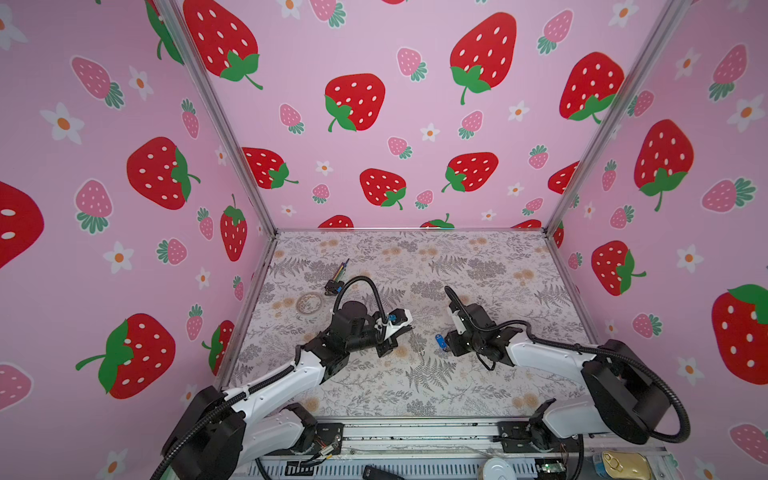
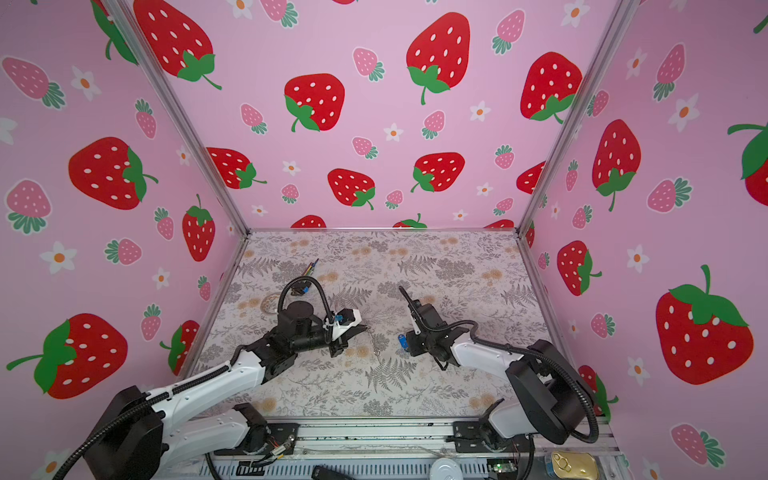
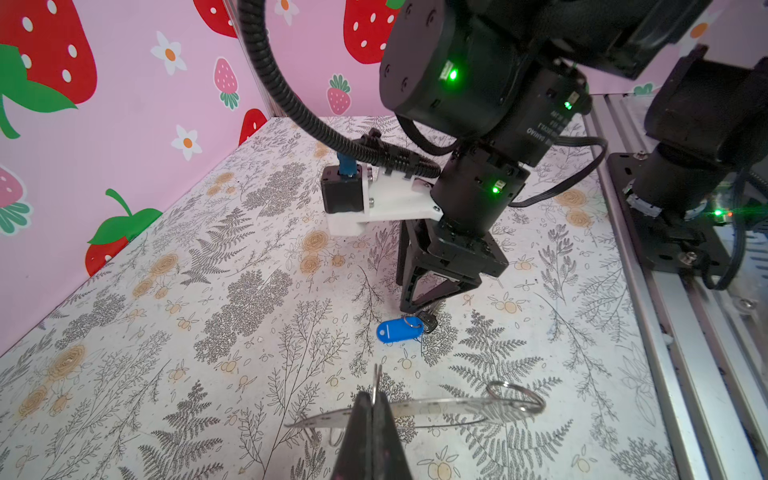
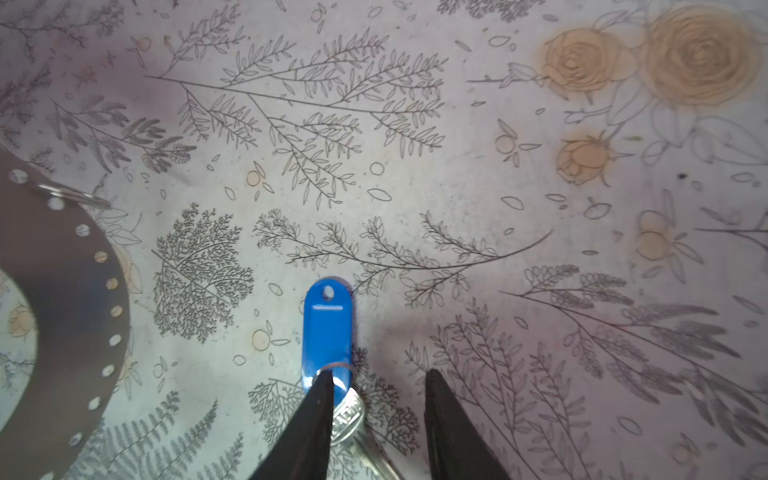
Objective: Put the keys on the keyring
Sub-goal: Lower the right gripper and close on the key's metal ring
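far left on the floral table (image 1: 478,257) lie a pale see-through hoop (image 1: 309,302) and, just behind it, a black-and-blue plug with coloured wires (image 1: 333,286), both well apart from the arms. next comes the left gripper (image 3: 374,415), its fingers pressed together on the rim of the keyring (image 3: 436,409). the ring is held roughly flat and reaches out beyond the fingertips toward the middle of the table. a small wire split ring (image 3: 515,397) hangs from one of the rim holes (a second loop near the fingers is too thin to make out well). to the right of the ring, near it but not touching, the keys (image 4: 328,332) lie flat on the table, blue tag pointing toward the ring side and silver key at the other end. farthest right, the right gripper (image 4: 378,374) is down over the key end with its jaws apart. one fingertip (image 4: 324,386) overlaps the end of the tag and the silver key lies in the gap beside it, while the other finger stands clear.
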Robot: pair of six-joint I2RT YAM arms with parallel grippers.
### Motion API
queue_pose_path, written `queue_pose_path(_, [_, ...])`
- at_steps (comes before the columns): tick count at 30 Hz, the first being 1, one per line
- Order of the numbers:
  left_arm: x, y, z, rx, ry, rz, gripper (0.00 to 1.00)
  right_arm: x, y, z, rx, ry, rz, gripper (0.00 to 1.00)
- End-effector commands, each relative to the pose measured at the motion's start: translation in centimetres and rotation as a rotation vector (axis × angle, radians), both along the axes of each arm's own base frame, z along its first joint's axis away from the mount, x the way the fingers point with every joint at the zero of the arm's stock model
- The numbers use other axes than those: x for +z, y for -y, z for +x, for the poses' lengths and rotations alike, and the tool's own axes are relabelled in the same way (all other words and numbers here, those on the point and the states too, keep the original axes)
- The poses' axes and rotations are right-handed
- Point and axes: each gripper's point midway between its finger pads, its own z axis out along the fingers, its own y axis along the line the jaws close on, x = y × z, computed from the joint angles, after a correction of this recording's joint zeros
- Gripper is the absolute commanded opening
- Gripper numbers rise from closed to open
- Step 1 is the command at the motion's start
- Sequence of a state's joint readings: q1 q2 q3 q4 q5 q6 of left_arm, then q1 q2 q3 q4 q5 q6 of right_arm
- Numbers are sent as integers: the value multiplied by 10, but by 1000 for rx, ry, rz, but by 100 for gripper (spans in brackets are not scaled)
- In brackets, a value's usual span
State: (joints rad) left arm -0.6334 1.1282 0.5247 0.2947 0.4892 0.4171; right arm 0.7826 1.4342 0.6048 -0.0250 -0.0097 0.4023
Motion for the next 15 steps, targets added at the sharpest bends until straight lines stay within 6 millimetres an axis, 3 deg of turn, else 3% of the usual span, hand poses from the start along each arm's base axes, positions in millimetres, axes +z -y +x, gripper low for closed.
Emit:
queue_pose_path(1, [27,6,4,-14,77,-42,0,4,-6,1,15,18,-35,39])
queue_pose_path(15, [26,6,4,-16,79,-35,0,-12,-23,-10,66,1,-109,37])
